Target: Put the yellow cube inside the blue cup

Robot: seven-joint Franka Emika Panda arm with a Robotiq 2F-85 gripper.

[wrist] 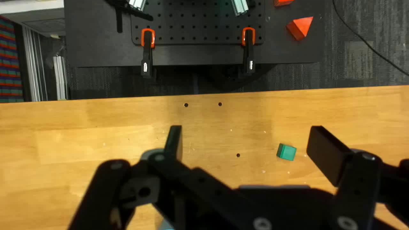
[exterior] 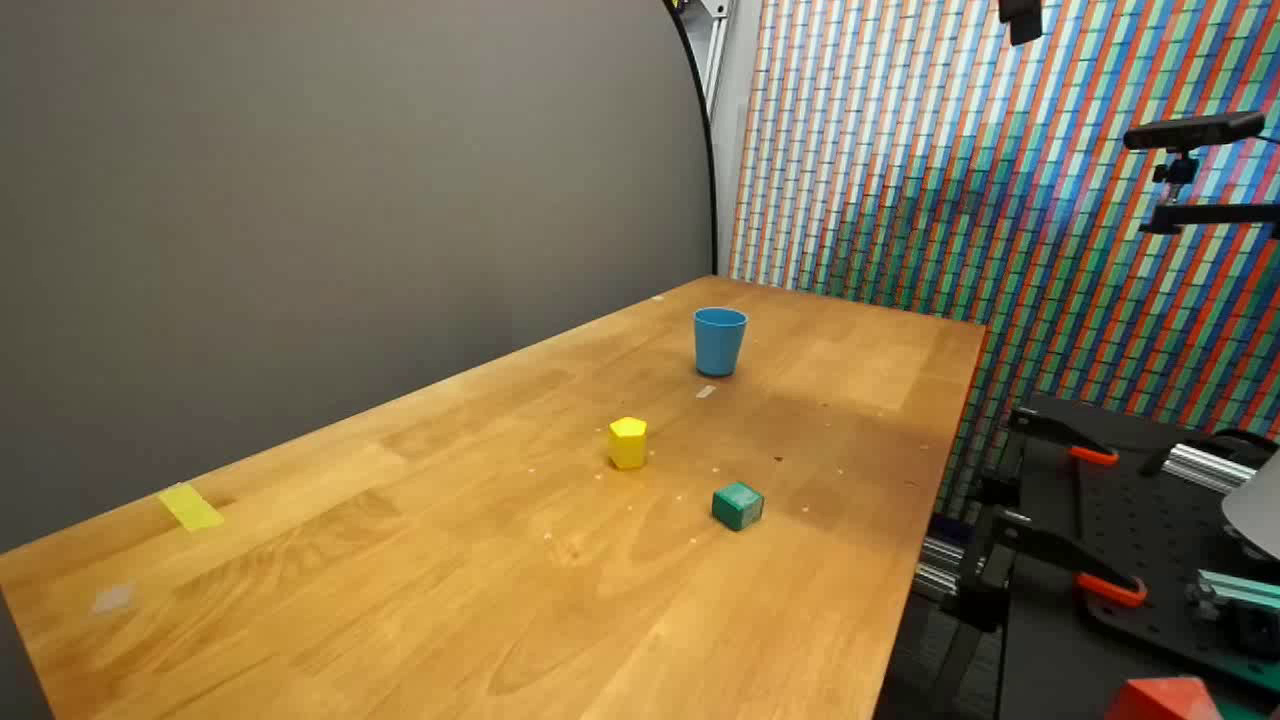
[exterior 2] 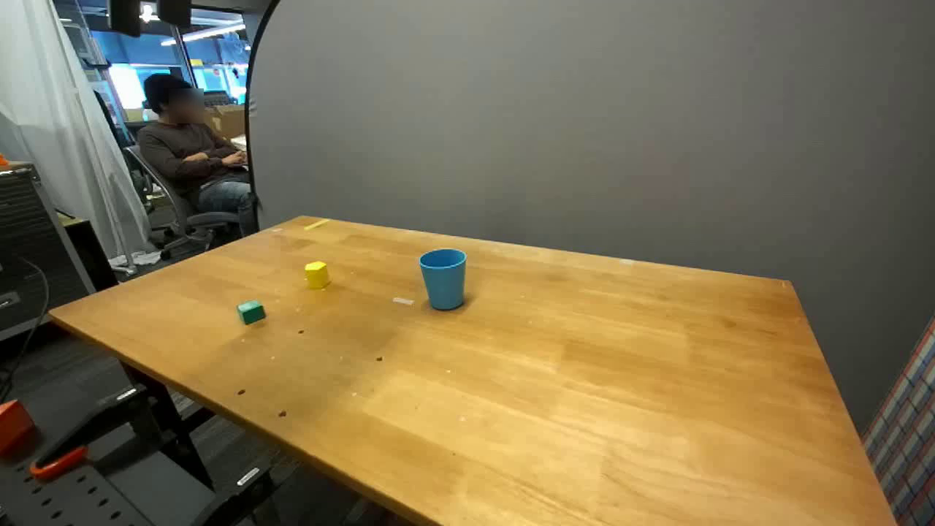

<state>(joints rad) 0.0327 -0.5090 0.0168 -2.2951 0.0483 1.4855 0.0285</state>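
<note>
The gripper is spread wide and holds nothing. The yellow cube sits on the table, apart from the blue cup. I think step 1 is to get the cube; next, move over it, go down and pinch

A green cube sits on the wooden surface. A yellow strip lies at left along the far edge, before a grey backdrop. In an exterior view, a multicoloured panel stands far right; in an exterior view, a person sits far left, near a white curtain.
</note>
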